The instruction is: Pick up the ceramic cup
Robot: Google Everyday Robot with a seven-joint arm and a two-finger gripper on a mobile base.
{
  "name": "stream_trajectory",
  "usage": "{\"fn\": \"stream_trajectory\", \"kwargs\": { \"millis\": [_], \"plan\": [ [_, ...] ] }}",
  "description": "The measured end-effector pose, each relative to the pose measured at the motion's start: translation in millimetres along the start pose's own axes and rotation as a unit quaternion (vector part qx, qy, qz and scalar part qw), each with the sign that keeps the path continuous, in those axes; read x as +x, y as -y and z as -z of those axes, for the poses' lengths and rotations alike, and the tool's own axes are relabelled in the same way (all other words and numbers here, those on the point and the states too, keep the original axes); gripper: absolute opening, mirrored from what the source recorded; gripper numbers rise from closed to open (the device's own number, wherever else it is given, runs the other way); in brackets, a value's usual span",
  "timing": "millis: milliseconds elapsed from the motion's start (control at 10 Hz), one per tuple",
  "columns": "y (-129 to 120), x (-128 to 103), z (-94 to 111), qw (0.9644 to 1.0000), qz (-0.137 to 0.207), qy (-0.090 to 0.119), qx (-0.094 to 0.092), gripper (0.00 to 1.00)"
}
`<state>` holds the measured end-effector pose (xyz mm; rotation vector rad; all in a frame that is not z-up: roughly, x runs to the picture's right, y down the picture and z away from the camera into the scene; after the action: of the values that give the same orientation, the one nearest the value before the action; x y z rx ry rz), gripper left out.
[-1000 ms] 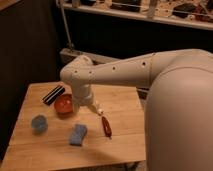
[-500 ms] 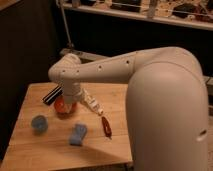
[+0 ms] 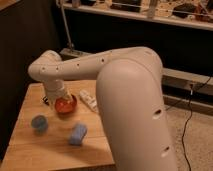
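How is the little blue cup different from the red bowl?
Colour: the ceramic cup is dusty blue-grey, and the red bowl is orange-red. Size: the cup is smaller than the bowl. Place: the cup sits alone near the left edge of the wooden table, while the bowl sits further back, with the gripper well above its rim. Both are round, open on top and upright on the table.

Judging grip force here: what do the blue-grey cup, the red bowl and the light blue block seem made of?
Blue-grey cup: matte, even tone, likely ceramic. Red bowl: smooth orange-red with a light patch inside, plastic or ceramic; unclear. Light blue block: dull, soft-edged, probably sponge foam. The gripper hangs well above the bowl.
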<state>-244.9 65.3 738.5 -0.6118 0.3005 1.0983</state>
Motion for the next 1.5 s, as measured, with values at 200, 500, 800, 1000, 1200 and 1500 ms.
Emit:
{"fn": "stream_trajectory", "kwargs": {
  "millis": [200,500,800,1000,1200,1500],
  "plan": [
    [-34,-9,-11,0.9987,0.039,-0.009,-0.031,0.65],
    [-61,-14,-28,0.9957,0.079,-0.019,-0.044,0.65],
    [-75,-19,-52,0.9923,0.116,-0.032,-0.032,0.65],
    [-84,-22,-70,0.9895,0.136,-0.043,-0.022,0.65],
    [-91,-22,-80,0.9874,0.149,-0.051,-0.018,0.65],
    [-97,-21,-90,0.9854,0.158,-0.06,-0.017,0.65]
  ]
}}
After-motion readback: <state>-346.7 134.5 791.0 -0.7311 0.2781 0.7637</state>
